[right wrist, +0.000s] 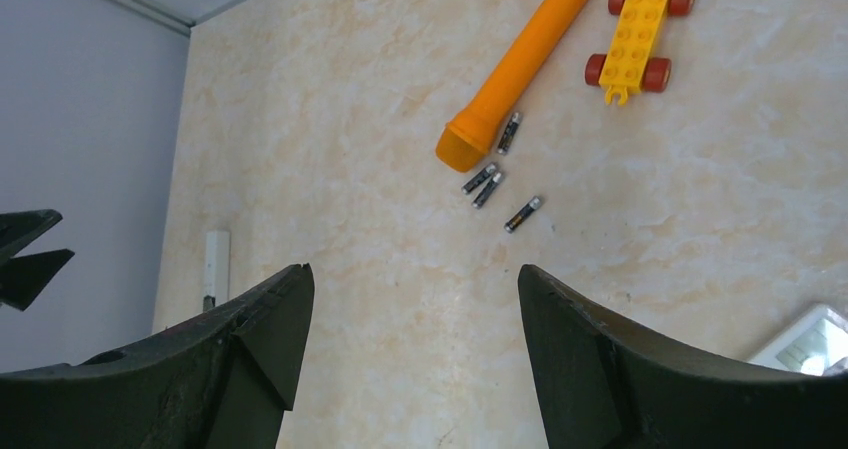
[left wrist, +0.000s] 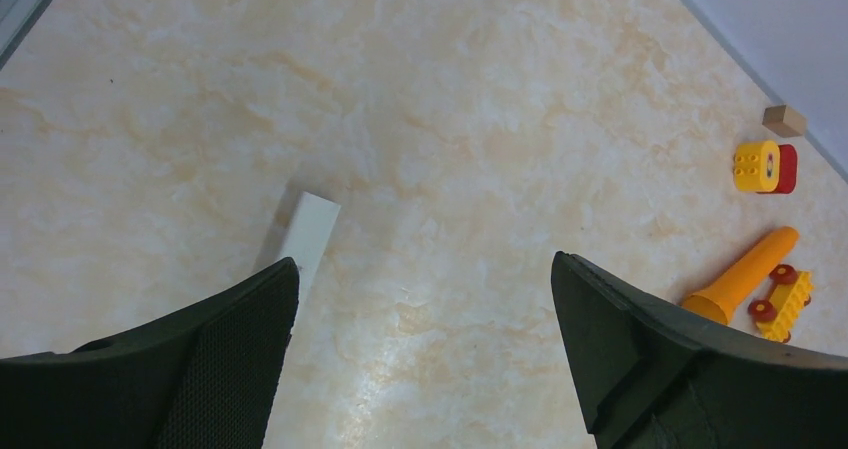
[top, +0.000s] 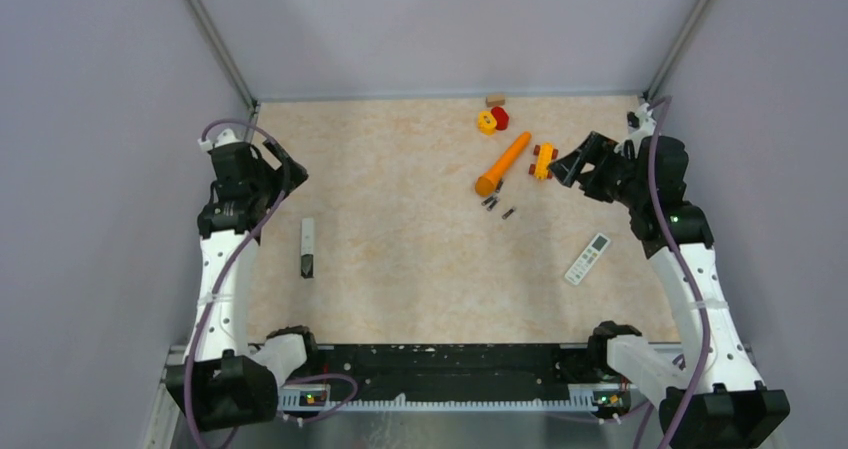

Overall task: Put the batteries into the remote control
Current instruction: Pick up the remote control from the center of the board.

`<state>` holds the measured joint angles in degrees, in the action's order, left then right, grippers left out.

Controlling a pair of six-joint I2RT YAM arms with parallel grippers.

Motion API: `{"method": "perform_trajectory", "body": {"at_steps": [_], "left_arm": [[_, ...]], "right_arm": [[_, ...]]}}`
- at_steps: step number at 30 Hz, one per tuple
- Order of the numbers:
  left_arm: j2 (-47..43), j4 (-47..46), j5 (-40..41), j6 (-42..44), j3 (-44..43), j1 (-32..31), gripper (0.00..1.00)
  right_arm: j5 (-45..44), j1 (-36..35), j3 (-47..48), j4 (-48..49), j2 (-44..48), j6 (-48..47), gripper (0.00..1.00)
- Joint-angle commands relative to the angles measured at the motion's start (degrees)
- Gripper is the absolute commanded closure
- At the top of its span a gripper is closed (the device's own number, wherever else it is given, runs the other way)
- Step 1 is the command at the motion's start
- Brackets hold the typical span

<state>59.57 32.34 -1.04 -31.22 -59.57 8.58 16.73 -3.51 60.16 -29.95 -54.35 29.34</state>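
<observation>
The slim white remote control [top: 307,246] with a black end lies on the table at the left; it also shows in the left wrist view [left wrist: 309,231] and the right wrist view [right wrist: 215,265]. Several tiny batteries [top: 497,206] lie by the wide end of the orange carrot toy [top: 503,164]; they show in the right wrist view [right wrist: 493,184]. My left gripper [top: 292,174] is open and empty, raised above the table behind the remote control [left wrist: 425,269]. My right gripper [top: 562,164] is open and empty, raised to the right of the batteries [right wrist: 415,274].
A shorter, wider white remote [top: 587,258] lies at the right. A yellow toy cart with red wheels [top: 543,160], a yellow and red block [top: 492,120] and a small wooden block [top: 495,99] sit near the back wall. Grey walls enclose the table.
</observation>
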Motion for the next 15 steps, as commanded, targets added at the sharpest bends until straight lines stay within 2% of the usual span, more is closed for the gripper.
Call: {"method": "perform_trajectory", "body": {"at_steps": [1,8,12,15], "left_arm": [[1.39,-0.78,2.26,-3.85,-3.88,0.91,0.01],[6.95,-4.26,4.36,-4.52,2.13,0.89,0.01],[11.14,-1.93,4.89,-6.33,3.2,0.91,0.01],[12.76,-4.53,2.92,-7.48,6.78,0.91,0.01]], "right_arm": [[3.66,0.35,-0.72,3.2,1.19,1.38,0.24],[9.12,0.32,-6.87,8.3,3.17,5.98,0.25],[13.31,0.33,-11.88,10.25,3.41,8.9,0.31],[12.93,0.3,-14.1,11.02,4.4,9.39,0.32]]}}
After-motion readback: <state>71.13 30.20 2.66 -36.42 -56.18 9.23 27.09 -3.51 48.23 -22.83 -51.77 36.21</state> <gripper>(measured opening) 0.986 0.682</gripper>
